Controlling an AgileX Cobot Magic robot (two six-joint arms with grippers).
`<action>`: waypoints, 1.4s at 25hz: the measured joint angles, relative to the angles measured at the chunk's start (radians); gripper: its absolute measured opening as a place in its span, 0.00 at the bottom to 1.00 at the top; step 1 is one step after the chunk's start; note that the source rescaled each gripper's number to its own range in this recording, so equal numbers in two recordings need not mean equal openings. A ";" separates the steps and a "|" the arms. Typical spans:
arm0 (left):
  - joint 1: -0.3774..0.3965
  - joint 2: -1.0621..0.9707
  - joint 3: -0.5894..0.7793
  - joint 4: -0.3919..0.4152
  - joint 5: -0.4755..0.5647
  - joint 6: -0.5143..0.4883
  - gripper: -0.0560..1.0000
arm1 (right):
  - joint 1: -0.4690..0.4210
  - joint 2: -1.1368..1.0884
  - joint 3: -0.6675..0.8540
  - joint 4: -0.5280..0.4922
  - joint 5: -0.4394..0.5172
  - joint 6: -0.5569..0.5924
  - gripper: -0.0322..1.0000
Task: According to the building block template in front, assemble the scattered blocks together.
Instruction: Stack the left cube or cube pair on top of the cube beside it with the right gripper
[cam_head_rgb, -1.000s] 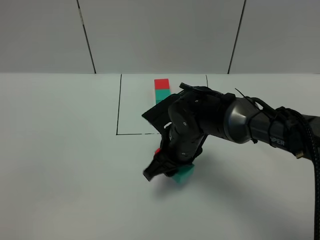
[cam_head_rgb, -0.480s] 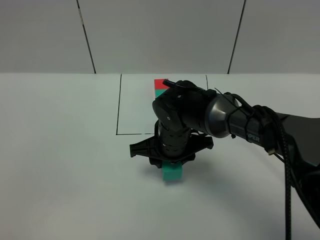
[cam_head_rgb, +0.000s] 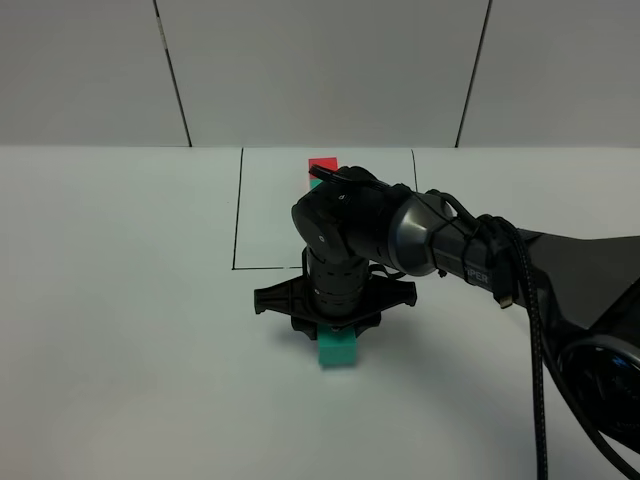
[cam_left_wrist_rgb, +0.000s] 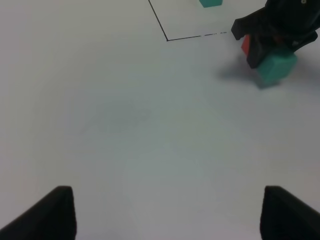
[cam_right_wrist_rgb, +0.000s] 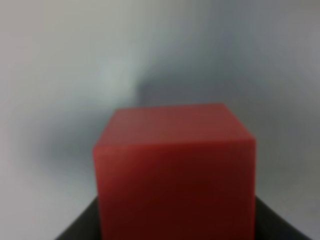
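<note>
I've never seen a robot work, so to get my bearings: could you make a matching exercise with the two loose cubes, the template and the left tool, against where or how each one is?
Things:
1. red cube
2. teal cube
3. template
4. left tool

Places or states:
a. open and empty
b. inside the outline, at the back
c. held in the right tool
d. joined to the red cube, just under the right tool

Pairs: 1-c, 2-d, 3-b, 4-a

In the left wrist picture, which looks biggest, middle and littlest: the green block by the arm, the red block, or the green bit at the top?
1. Green block, biggest.
2. Red block, mostly hidden by the right gripper, so unsure.
3. Template's green cube, cut off and farther away.
</note>
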 joint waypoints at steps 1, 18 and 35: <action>0.000 0.000 0.000 0.000 0.000 0.000 0.61 | 0.000 0.007 0.000 0.000 0.000 0.008 0.06; 0.000 0.000 0.000 0.000 0.000 0.000 0.61 | 0.000 0.050 0.000 -0.047 -0.034 0.067 0.06; 0.000 0.000 0.000 0.000 0.000 0.001 0.61 | 0.000 0.050 0.000 -0.047 -0.006 0.022 1.00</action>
